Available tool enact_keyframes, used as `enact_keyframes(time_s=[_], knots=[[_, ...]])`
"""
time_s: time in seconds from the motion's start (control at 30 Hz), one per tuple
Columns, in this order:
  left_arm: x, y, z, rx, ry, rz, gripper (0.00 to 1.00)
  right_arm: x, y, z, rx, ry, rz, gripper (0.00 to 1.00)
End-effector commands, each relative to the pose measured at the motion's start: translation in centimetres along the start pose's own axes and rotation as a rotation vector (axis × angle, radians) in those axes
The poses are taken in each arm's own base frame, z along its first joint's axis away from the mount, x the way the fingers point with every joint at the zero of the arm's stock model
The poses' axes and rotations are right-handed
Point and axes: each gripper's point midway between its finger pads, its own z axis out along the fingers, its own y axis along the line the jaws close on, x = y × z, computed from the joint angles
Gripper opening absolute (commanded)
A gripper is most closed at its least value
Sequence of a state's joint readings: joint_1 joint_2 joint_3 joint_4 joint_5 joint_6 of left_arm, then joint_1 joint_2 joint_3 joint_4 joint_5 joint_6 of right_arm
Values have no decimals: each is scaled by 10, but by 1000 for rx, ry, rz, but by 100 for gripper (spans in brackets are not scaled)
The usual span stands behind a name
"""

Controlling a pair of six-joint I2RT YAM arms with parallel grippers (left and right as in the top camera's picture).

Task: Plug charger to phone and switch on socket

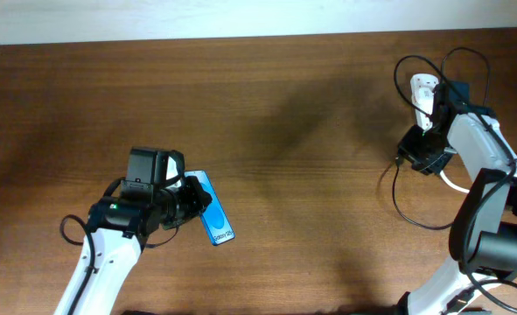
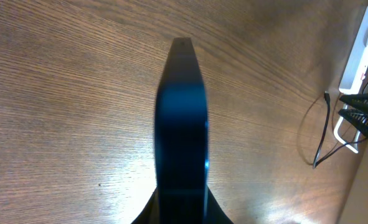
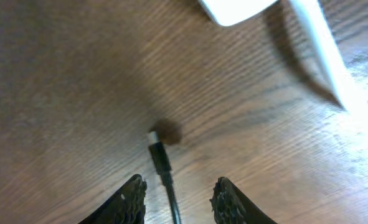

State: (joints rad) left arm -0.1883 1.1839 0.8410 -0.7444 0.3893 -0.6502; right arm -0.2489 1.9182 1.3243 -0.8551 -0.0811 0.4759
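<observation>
The left gripper (image 1: 192, 203) is pinched shut on the phone (image 1: 214, 214) in the front-left part of the table (image 1: 284, 114). The phone's long axis slants from far-left to front-right, its free end toward the front-right and its blue screen up. Bare wood runs from there across the middle to the far edge. Near the right side the charger (image 3: 160, 155) lies on the wood, its tip pointing toward the socket (image 3: 233, 9), between the spread fingers of the right gripper (image 3: 180, 183), which touch nothing.
</observation>
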Motion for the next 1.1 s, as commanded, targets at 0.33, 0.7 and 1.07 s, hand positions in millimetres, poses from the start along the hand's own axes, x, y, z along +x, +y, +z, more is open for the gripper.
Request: enact_keyframes(time_s=[0.33,0.7,1.07], knots=[[-2,-5,-3,22,-6,20,0,22,2,34,-79,42,56,20],[-5,-5,-3,21,-20,24,0,82,96,29,-323,131,-391,4],[0,-2,-3,9,-1,15,0,191,156,37,-211,152,-867,31]])
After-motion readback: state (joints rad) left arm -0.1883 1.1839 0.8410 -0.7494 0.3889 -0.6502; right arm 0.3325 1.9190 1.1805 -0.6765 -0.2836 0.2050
